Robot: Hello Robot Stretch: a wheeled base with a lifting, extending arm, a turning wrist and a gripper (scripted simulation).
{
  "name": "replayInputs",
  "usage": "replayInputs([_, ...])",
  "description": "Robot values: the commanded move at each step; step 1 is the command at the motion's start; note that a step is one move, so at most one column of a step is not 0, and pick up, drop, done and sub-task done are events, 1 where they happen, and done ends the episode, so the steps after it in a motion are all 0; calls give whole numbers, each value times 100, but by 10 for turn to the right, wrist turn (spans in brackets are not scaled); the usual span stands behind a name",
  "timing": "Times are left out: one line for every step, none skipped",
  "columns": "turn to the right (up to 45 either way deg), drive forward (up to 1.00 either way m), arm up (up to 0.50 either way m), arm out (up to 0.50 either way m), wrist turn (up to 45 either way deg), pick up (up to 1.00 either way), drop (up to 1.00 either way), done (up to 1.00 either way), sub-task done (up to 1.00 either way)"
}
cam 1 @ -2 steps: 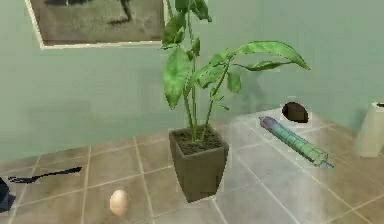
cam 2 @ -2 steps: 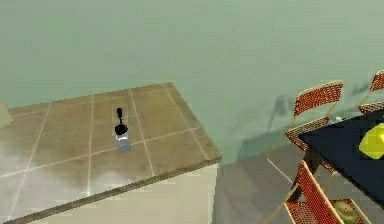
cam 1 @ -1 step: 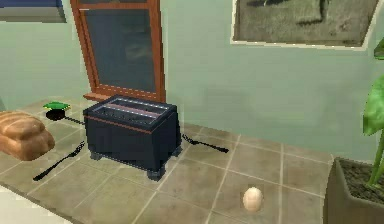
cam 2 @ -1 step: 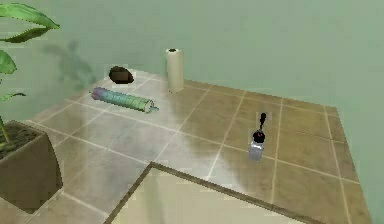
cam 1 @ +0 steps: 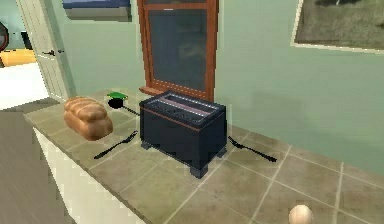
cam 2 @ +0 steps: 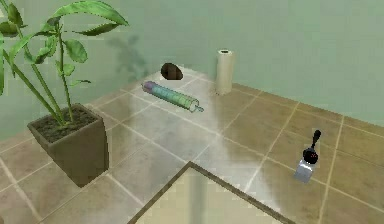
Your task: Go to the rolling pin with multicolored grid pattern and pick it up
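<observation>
Arm side view, tabletop (cam 2: 262, 118): 1 rolling pin (cam 2: 172, 96), patterned, lying flat just in front of 1 dark brown lump (cam 2: 171, 71), betw. 1 potted plant (cam 2: 66, 135) and 1 upright paper roll (cam 2: 225, 72); 1 small bottle (cam 2: 308, 162) well apart. Fwd view: 1 toaster (cam 1: 182, 130), 1 bread loaf (cam 1: 88, 117), 3 dark utensils (cam 1: 116, 146), 1 pale egg-like ball (cam 1: 301, 214). Fingers: state, and position rel. to the pin, can't be told.

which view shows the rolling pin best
The arm side view: the rolling pin lies there whole on the counter, between the plant and the paper roll, with nothing in front of it. The forward view faces a toaster and a loaf.
</observation>
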Motion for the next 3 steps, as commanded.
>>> replayInputs([0, 0, 50, 0, 0, 0, 0, 0, 0])
replayInputs([0, 0, 38, 0, 0, 0, 0, 0, 0])
replayInputs([0, 0, 0, 42, 0, 0, 0, 0, 0])
